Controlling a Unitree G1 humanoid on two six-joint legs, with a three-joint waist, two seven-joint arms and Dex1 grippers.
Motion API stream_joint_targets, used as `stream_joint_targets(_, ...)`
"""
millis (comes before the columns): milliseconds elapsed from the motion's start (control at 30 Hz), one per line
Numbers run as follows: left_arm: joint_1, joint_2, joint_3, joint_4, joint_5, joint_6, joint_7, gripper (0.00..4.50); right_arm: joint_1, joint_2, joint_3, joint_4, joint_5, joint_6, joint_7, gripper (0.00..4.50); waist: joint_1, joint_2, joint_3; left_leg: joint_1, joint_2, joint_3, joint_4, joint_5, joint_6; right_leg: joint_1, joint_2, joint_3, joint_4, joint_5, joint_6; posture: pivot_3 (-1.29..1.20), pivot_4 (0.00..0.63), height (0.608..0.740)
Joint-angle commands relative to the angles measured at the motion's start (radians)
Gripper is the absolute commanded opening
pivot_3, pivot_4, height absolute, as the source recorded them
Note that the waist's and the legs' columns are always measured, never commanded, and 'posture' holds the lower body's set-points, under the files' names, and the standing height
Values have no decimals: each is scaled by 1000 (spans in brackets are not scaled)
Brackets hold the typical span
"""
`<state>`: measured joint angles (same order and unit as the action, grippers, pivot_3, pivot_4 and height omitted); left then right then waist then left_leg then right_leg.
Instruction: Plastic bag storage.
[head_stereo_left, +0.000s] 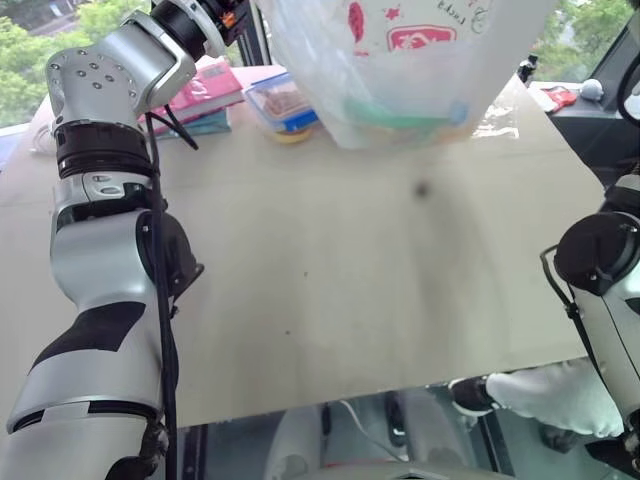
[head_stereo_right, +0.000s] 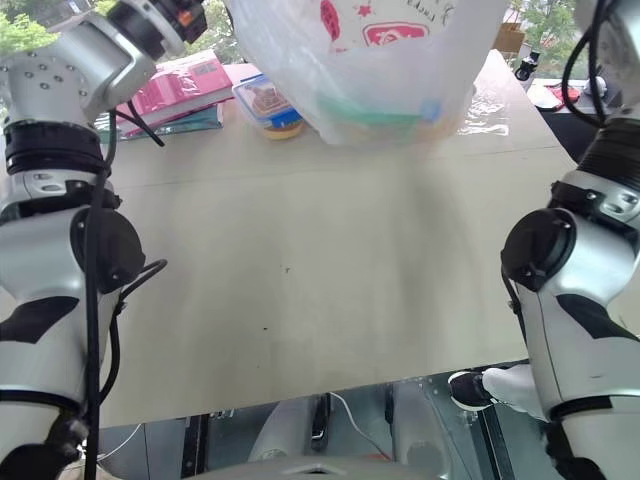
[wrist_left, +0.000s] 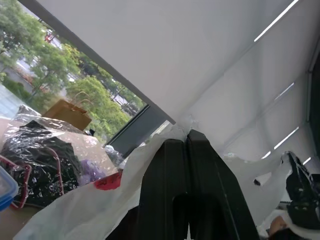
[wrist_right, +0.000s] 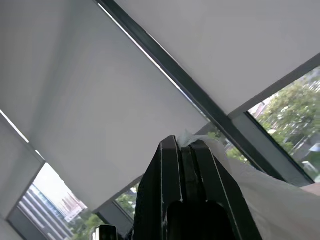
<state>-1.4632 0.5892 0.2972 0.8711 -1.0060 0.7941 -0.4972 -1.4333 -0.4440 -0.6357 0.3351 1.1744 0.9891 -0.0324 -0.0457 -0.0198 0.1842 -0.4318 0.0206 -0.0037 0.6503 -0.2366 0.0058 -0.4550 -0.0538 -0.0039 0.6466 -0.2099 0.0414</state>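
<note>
The plastic bag, translucent white with red print, hangs in the air over the far side of the table, and its bottom is well above the tabletop. Greenish and blue shapes show through its lower part. Both arms are raised to its upper edge. My left gripper is shut, with thin white bag film pinched between its fingertips. My right gripper is also shut on a wisp of the same film at its tips. The bag's handles and mouth are out of view above.
The beige table stretches in front of me. At the far left lie pink books and a clear food box with a blue lid. Dark cables in clear wrap sit further back. A person's foot shows below the table's near edge.
</note>
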Motion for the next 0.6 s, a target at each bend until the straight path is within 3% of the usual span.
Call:
stream_joint_targets(33,-46,-1,48,-3,44,-8,-12,20,18,-20,-34,-145,97,9,-74,0,3,0,0,0,0,0,0,0,0,0,0,0,1,0,0,0,150,740)
stream_joint_targets(200,-77,-14,73,20,89,-9,-19,20,8,-27,-40,-124,115,-36,-140,0,7,0,0,0,-1,0,4,0,1,0,-2,0,6,0,0,0,150,740)
stream_joint_targets(300,-48,-28,63,5,129,-2,-40,20,75,-27,-15,-132,91,-27,-119,0,7,0,0,1,-1,0,5,-2,4,0,-1,0,8,0,0,0,150,740)
stream_joint_targets(400,58,-65,0,-112,192,6,-73,20,235,-37,49,-199,16,-14,-69,0,8,0,-1,1,-1,0,6,-2,4,1,-1,0,9,0,0,0,150,740)
stream_joint_targets(600,440,-151,-176,-545,333,-30,-55,20,657,-29,284,-388,-232,-85,42,0,10,1,-2,1,-1,0,14,-2,3,3,-1,1,14,0,0,0,150,740)
